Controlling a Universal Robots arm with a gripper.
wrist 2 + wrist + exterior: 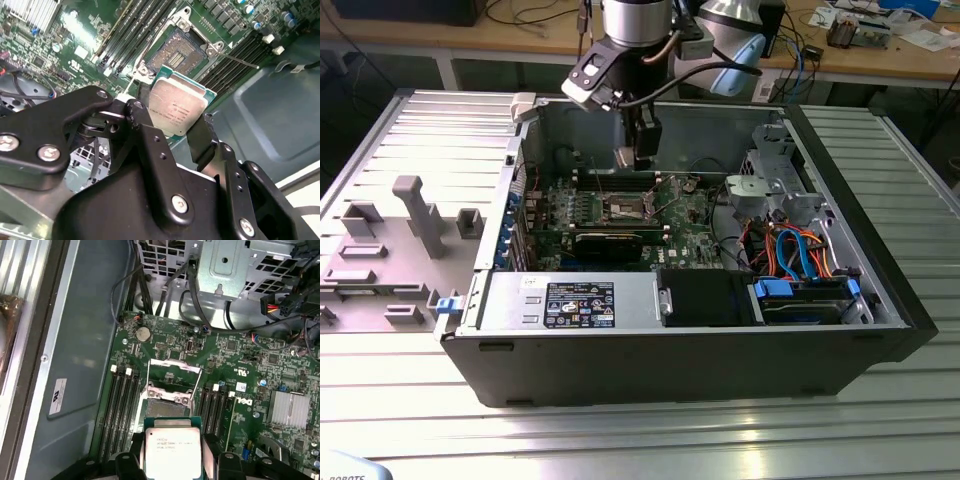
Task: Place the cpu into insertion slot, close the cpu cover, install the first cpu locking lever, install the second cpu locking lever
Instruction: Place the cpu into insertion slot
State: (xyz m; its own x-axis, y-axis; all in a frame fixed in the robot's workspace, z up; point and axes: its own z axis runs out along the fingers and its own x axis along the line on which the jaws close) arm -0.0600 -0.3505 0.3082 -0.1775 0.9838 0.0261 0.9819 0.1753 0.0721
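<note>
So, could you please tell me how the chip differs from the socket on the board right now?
The chip is gripped between the jaws, up off the board; the socket sits fixed in that green board. The chip shows a silver metal top with a green rim; the socket is dark in the middle inside a silver frame. Both are square and about matched in size.

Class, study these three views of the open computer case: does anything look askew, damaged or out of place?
Nothing stands out. The cpu is gripped squarely between the jaws over the insertion slot, whose cpu cover stands open. No loose or damaged parts show on the board.
</note>
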